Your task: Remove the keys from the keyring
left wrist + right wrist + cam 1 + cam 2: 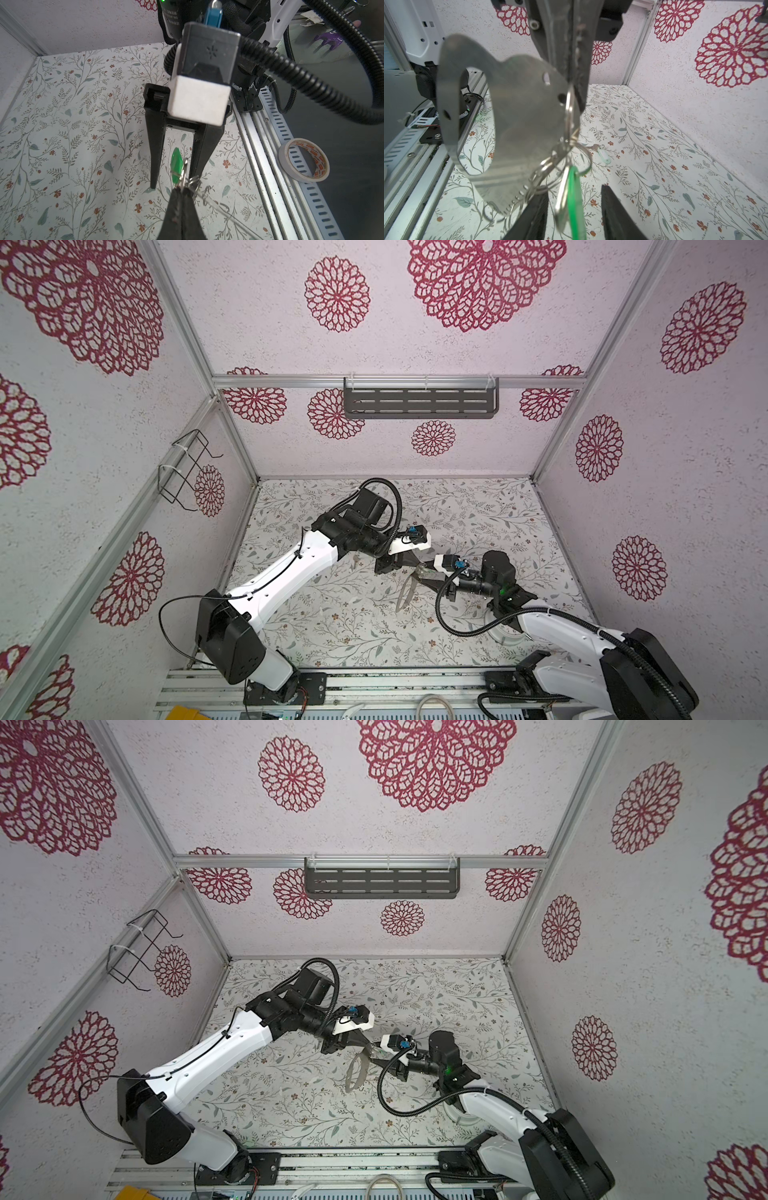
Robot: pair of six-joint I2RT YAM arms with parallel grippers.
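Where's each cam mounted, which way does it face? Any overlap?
Both top views: high at the front, facing down at the table; left arm and right arm show.
Left wrist: on the left arm, looking along the shut left gripper at the right gripper.
Right wrist: on the right arm, looking along the open right gripper at the left gripper holding the keyring.
Shared: both wrist views show the green-tagged key.

Robotics lab: enclosed bench test cell. Evidence: silver aluminium-profile frame (291, 382), white textured wall panels printed with crimson flower medallions (249, 323), leaf-patterned tabletop sheet (353, 626), white-and-black robot arms (291, 568) mounted on a silver base rail (407, 680).
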